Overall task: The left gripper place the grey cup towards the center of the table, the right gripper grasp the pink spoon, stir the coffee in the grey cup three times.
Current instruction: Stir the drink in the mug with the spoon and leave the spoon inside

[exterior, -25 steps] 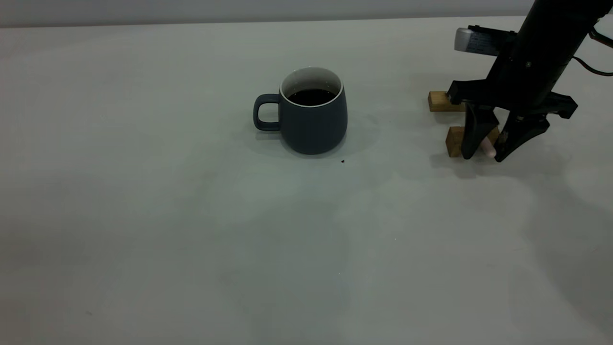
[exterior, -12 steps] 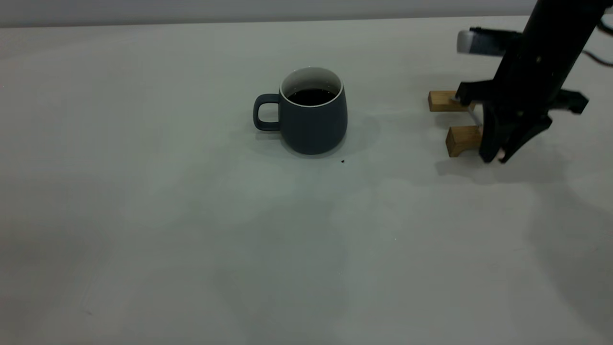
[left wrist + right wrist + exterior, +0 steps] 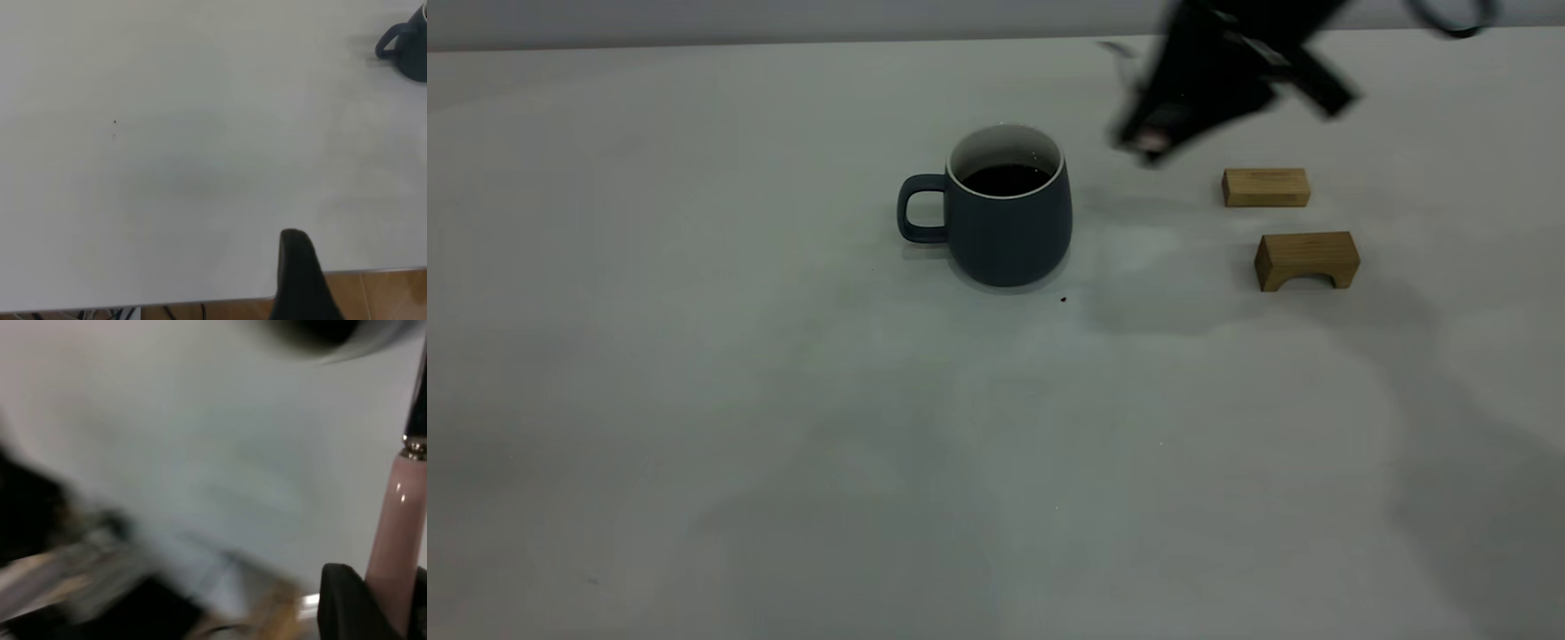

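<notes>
The grey cup stands upright mid-table with its handle pointing left, and dark coffee fills it. My right gripper hangs in the air just right of the cup, above rim height, shut on the pink spoon. In the right wrist view the spoon's pink handle sits clamped between the black fingers of the right gripper, with its metal neck beyond. The left gripper is parked over the table's near left edge, far from the cup.
Two tan wooden blocks lie right of the cup: a flat one and an arched one. A tiny dark speck sits in front of the cup. The pale table stretches wide to the left and front.
The right gripper shut on the pink spoon at the wooden blocks, lifted it off them and swung up and left towards the cup. The cup has not moved.
</notes>
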